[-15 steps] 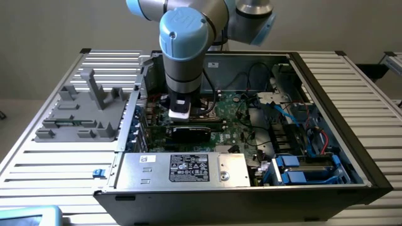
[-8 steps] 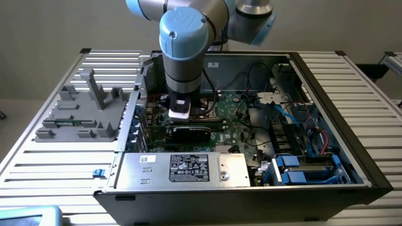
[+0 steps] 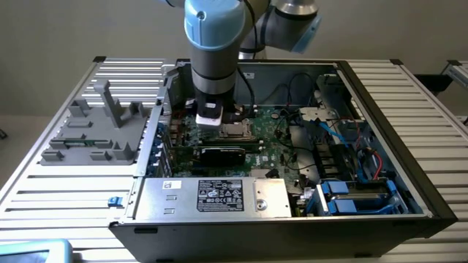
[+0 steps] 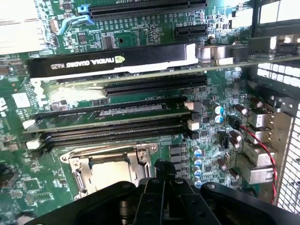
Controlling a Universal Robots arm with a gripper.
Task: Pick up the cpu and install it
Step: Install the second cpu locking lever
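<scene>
My gripper (image 4: 164, 172) is shut, its black fingers pressed together with nothing visible between them. It hangs just above the motherboard inside the open computer case (image 3: 380, 109), close beside the metal socket frame (image 4: 110, 164). Inside that frame lies a pale, flat, silvery square (image 4: 108, 172); I cannot tell for certain whether this is the cpu. In the exterior view the gripper (image 3: 228, 121) sits under the blue-grey arm, right at the socket (image 3: 238, 130).
A black NVIDIA graphics card (image 4: 112, 61) and long memory slots (image 4: 112, 126) lie beside the socket. A silver box with a black label (image 3: 219, 197) fills the case's near side. Blue drive bays (image 3: 351, 197) and cables crowd the exterior view's right. A grey fixture (image 3: 95, 131) stands outside.
</scene>
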